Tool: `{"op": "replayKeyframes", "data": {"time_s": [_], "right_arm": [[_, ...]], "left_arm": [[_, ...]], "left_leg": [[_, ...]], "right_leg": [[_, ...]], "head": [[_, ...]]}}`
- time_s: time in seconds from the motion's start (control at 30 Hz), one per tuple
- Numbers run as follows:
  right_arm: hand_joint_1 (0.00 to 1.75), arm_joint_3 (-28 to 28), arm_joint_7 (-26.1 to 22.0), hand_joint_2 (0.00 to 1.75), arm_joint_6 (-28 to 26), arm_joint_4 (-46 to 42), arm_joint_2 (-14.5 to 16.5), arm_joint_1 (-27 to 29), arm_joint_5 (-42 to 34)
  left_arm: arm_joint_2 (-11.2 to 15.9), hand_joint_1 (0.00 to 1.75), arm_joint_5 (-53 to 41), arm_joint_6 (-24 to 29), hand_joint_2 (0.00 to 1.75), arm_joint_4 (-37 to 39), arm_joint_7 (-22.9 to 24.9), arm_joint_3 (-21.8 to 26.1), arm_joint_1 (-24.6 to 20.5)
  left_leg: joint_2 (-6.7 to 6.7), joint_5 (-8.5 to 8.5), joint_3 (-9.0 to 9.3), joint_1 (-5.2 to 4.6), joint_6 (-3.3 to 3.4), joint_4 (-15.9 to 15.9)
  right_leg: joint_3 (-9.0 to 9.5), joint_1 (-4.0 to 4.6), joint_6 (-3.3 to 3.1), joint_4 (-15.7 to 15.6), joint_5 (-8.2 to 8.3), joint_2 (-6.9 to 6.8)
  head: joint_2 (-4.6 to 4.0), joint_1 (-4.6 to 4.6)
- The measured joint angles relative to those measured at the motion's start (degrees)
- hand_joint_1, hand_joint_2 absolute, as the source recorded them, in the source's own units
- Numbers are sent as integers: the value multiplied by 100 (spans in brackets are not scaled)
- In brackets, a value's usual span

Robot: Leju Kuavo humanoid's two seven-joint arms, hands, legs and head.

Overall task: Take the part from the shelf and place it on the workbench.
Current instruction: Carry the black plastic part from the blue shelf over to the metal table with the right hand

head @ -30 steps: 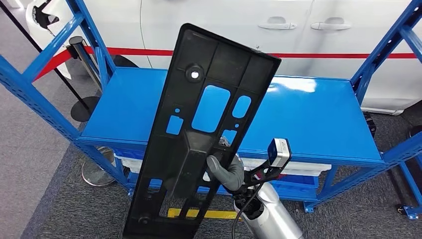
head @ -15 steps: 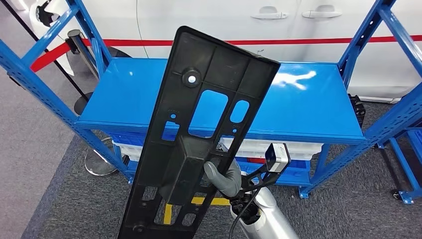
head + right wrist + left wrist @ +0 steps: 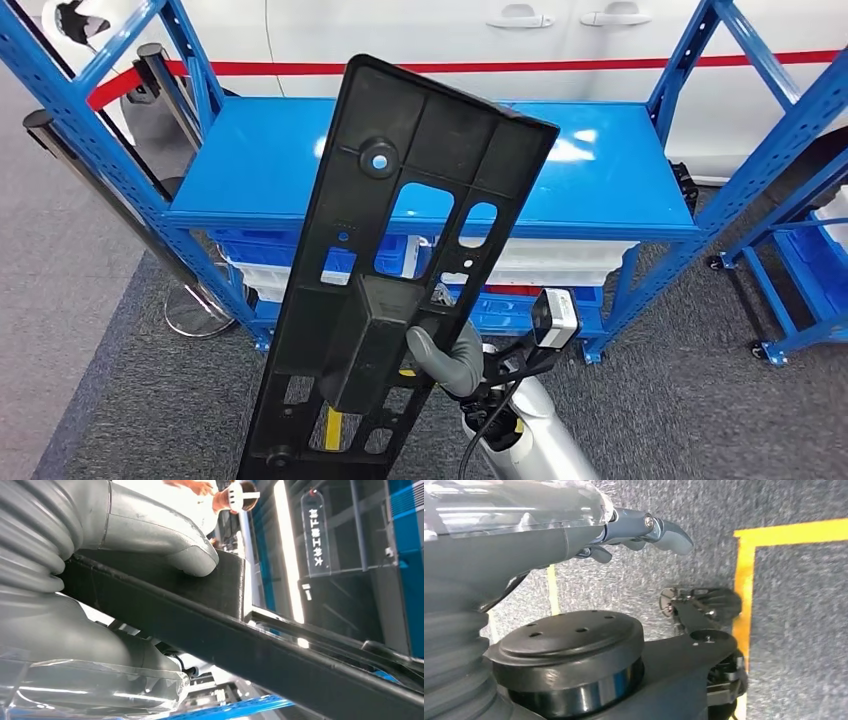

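The part [image 3: 430,140] is a long black plastic panel with several cut-outs, held upright and leaning right in front of me. My right hand [image 3: 450,355] grips it near its lower middle, the grey thumb hooked over the right edge beside a raised block. In the right wrist view the thumb [image 3: 165,540] presses on the panel's dark edge [image 3: 280,665]. The blue shelf [image 3: 600,170] it came from stands behind, its top deck bare. My left hand [image 3: 644,530] hangs over the grey carpet, fingers apart and holding nothing.
White bins [image 3: 560,265] sit on the shelf's lower level. A white car [image 3: 400,30] stands behind the shelf. Stanchion posts [image 3: 165,90] and a round base [image 3: 195,310] are at the left. A second blue rack on castors [image 3: 790,290] is at the right. Yellow floor tape [image 3: 744,580] marks the carpet.
The whole view has shifted: the shelf sits farther away and more of the floor and the right-hand rack shows, so the camera has moved. The panel stays in my right hand.
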Motion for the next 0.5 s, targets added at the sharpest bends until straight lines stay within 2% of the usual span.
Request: {"op": "replayKeyframes", "data": {"time_s": [0.03, 0.07, 0.1, 0.13, 0.17, 0.2, 0.27, 0.3, 0.33, 0.37, 0.43, 0.47, 0.5], "right_arm": [[175, -1, 7, 175, -1, 12, 2, -3, 21], [175, -1, 15, 175, -3, 26, 7, -6, 39], [175, -1, 20, 175, -7, 39, 19, -12, 56], [175, -1, 22, 175, -11, 49, 37, -17, 73], [175, -1, 21, 175, -16, 57, 56, -20, 92], [175, -1, 15, 175, -27, 66, 73, -19, 117], [175, -1, 4, 175, -61, 80, 84, 14, 168], [175, -1, 1, 175, -77, 84, 85, 38, 196], [175, 1, 1, 175, -85, 84, 89, 61, 218], [175, 2, 2, 175, -88, 79, 92, 81, 238], [175, 3, 8, 175, -98, 65, 99, 122, 261], [175, 3, 11, 175, -106, 58, 99, 150, 273], [175, 3, 14, 175, -118, 55, 99, 181, 293]], "left_arm": [[-1, 0, 4, -7, 175, 0, -16, 0, -1], [-2, 0, 2, -11, 175, 0, -28, 0, -2], [-3, 0, -8, -15, 175, 0, -36, 1, -2], [-6, 0, -20, -17, 175, -1, -38, 0, -2], [-8, 0, -35, -19, 175, -1, -39, 0, -4], [-10, 0, -52, -23, 175, -1, -38, 0, -4], [-15, 0, -85, -34, 175, -1, -31, -1, 1], [-17, 0, -98, -39, 175, 0, -23, -1, 8], [-18, 0, -105, -41, 175, 0, -13, -2, 16], [-19, 0, -109, -42, 175, 0, -2, -2, 23], [-22, 0, -113, -43, 175, 0, 11, -3, 30], [-23, 0, -113, -43, 175, 0, 14, -3, 30], [-23, 0, -114, -41, 175, 0, 14, -3, 29]], "left_leg": [[30, 52, -114, 6, -19, 42], [52, 90, -220, 12, -43, 98], [69, 115, -321, 11, -72, 168], [82, 133, -400, 7, -102, 243], [94, 157, -459, -1, -137, 301], [109, 190, -500, -1, -171, 338], [124, 240, -540, 32, -245, 363], [97, 166, -573, 53, -278, 408], [47, -20, -629, 66, -307, 544], [-15, -294, -707, 73, -328, 786], [-96, -829, -867, 70, -332, 1480], [-110, -937, -890, 68, -318, 1766], [-117, -907, -840, 61, -292, 1902]], "right_leg": [[130, -20, 19, -14, 179, -17], [347, -44, 36, -202, 327, -50], [639, -54, 55, -546, 328, -110], [910, -50, 41, -921, 228, -156], [1098, -40, 8, -1217, 99, -191], [1191, -12, -45, -1406, -10, -203], [1141, 18, -182, -1460, 22, -174], [1097, 28, -239, -1463, 77, -162], [1041, 29, -287, -1469, 138, -149], [971, 31, -327, -1471, 206, -133], [809, 58, -363, -1467, 338, -81], [724, 76, -371, -1463, 402, -55], [639, 93, -374, -1459, 466, -27]], "head": [[0, 0], [0, -1], [0, 3], [0, -3], [0, -11], [0, -18], [-1, -28], [-1, -27], [-1, -28], [-1, -28], [0, -32], [0, -32], [0, -32]]}}
